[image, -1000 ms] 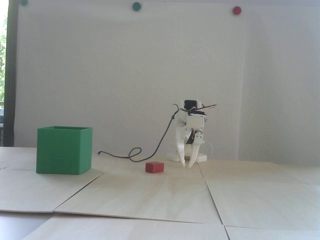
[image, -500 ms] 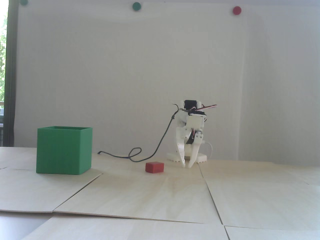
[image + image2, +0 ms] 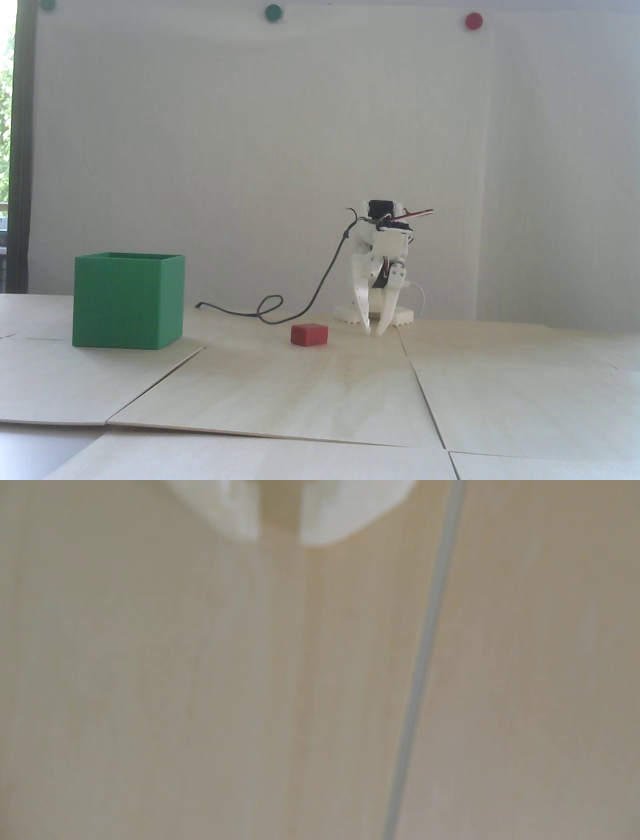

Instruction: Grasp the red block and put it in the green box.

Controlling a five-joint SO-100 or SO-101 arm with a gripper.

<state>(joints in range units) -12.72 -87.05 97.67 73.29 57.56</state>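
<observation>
Red block (image 3: pixel 309 334) free — pincer (image 3: pixel 374 333) narrowly parted, empty, beside it

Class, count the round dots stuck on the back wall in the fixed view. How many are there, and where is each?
3. A green dot at the top left edge, partly cut off; a green dot near the top middle; a red dot toward the top right. More may lie outside the picture.

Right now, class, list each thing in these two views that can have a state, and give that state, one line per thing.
red block: lying on the table, not gripped, outside the box.
green box: upright, top open, contents hidden from this angle.
end effector: pointing down, tips close to the table, narrow gap between them, holding nothing.
dark cable: slack, looped on the table.
</observation>
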